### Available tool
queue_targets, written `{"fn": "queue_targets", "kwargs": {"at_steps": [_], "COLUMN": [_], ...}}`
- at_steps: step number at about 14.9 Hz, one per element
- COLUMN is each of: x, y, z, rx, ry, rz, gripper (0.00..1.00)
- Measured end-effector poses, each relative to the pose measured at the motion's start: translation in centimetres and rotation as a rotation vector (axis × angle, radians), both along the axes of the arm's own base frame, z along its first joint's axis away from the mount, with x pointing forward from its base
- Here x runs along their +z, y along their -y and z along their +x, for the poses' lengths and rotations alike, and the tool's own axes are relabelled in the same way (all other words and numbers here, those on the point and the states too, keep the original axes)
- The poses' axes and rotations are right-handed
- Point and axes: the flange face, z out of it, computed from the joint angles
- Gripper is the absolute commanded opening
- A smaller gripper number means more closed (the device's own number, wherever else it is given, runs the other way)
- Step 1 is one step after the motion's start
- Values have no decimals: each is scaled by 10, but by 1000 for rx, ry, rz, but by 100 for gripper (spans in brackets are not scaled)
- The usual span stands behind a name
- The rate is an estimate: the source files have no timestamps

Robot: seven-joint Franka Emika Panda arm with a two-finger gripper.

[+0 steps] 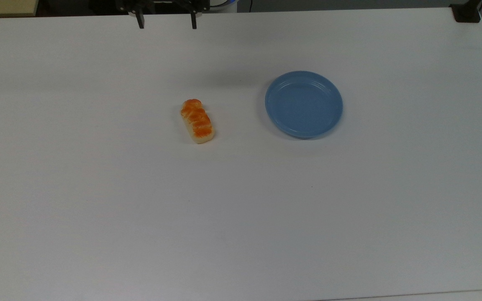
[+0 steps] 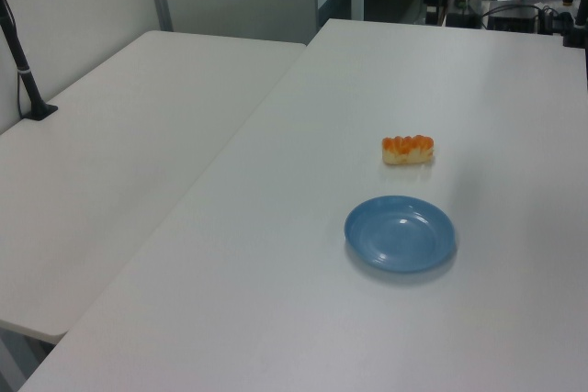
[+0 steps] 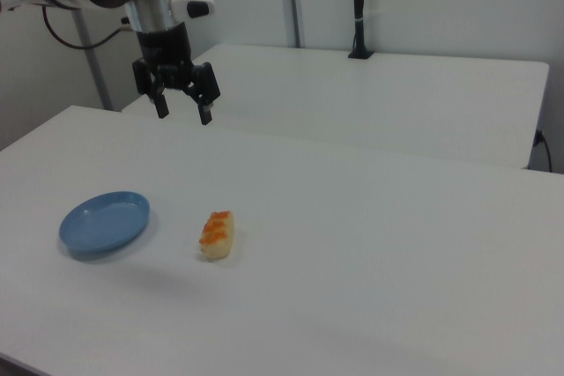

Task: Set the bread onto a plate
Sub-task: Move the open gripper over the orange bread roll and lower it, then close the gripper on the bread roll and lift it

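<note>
Two things lie on the white table (image 1: 241,217): the bread (image 1: 197,121) and the plate (image 1: 303,103), well apart from each other with bare tabletop between them. In the top view the bread rests left of the plate, its long axis running slightly aslant, orange-brown top up. In the left view the bread (image 2: 408,150) sits farther from the camera than the plate (image 2: 400,233); in the right view the bread (image 3: 217,234) lies to the right view's right of the plate (image 3: 104,222). The plate holds nothing. The gripper (image 3: 183,112) hangs in the air well above the table, high over the area in front of the plate and bread in the right view, its two dark fingers (image 3: 161,106) spread wide and pointing down with nothing between them. In the top view the gripper (image 1: 167,24) shows at the upper edge of the frame, over the far border of the table, its fingertips far apart.
</note>
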Motion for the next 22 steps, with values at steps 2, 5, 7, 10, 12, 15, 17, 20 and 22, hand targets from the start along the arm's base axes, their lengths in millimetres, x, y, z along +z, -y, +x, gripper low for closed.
{"fn": "queue_targets", "kwargs": {"at_steps": [2, 5, 7, 10, 12, 15, 17, 20, 22], "x": [-17, -40, -53, -77, -96, -141, -158, -185, -202], "y": [-12, -16, -16, -13, -12, -11, -13, -18, -20], "z": [3, 7, 9, 8, 7, 7, 8, 13, 16], "rx": [21, 37, 62, 128, 173, 263, 306, 359, 376], "ry": [-20, -38, -43, -64, -69, -71, -86, -105, -112], "rz": [1, 2, 2, -31, -56, -93, -99, -100, -99], "gripper": [100, 100, 100, 100, 100, 99, 98, 97, 97]}}
